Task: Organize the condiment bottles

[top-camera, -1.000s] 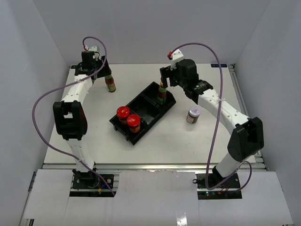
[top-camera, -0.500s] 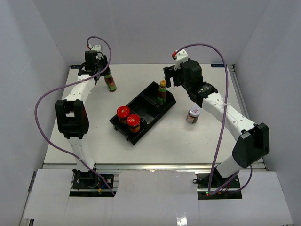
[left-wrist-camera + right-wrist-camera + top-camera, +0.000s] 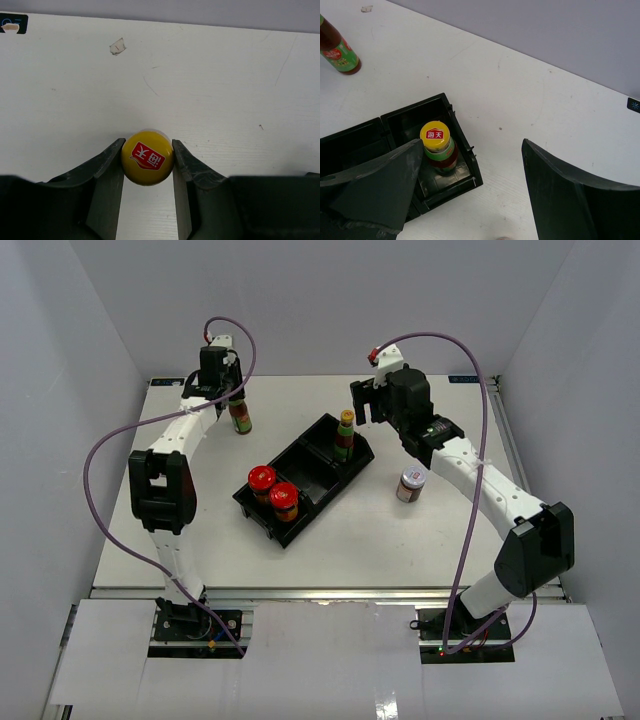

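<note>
One slim yellow-capped bottle (image 3: 344, 436) stands in the far compartment of the black tray (image 3: 303, 466); it also shows in the right wrist view (image 3: 438, 146). My right gripper (image 3: 368, 406) is open and empty, just behind and above it (image 3: 472, 146). My left gripper (image 3: 232, 390) is shut on the yellow cap (image 3: 147, 157) of the second slim bottle (image 3: 240, 417) at the far left of the table. Two red-lidded jars (image 3: 262, 480) (image 3: 285, 499) sit in the tray's near compartment. The white-lidded jar (image 3: 411, 483) stands on the table to the right of the tray.
The tray's middle compartment holds nothing. The tray (image 3: 465, 172) lies diagonally at the table's centre. The left-held bottle also shows at the right wrist view's top left (image 3: 339, 54). White walls enclose the table on three sides.
My right gripper drew back a little from the slim bottle in the tray's far compartment, still open. My left arm shifted right with its bottle.
</note>
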Robot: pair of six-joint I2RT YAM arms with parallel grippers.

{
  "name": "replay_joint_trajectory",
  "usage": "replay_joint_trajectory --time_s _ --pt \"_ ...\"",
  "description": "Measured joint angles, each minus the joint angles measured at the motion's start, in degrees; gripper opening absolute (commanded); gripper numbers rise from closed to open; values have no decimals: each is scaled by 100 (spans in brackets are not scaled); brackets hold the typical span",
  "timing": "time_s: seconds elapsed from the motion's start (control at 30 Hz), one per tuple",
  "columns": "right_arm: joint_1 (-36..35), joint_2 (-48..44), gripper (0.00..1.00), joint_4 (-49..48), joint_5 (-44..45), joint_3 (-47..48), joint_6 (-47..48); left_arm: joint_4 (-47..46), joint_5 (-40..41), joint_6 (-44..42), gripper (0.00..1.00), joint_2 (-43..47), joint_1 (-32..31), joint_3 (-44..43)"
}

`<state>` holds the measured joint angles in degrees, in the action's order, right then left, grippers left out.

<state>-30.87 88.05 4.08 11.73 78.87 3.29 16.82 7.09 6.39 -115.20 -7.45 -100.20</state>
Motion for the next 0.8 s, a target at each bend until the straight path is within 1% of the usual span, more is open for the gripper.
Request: replay_joint_trajectory --time_s 0.33,0.8 --pt "2 -341 86 8 91 -43 -189 617 178 8 0 -2 -326 -282" --pt "11 -783 85 51 207 -312 -421 1194 267 7 0 0 -597 -551"
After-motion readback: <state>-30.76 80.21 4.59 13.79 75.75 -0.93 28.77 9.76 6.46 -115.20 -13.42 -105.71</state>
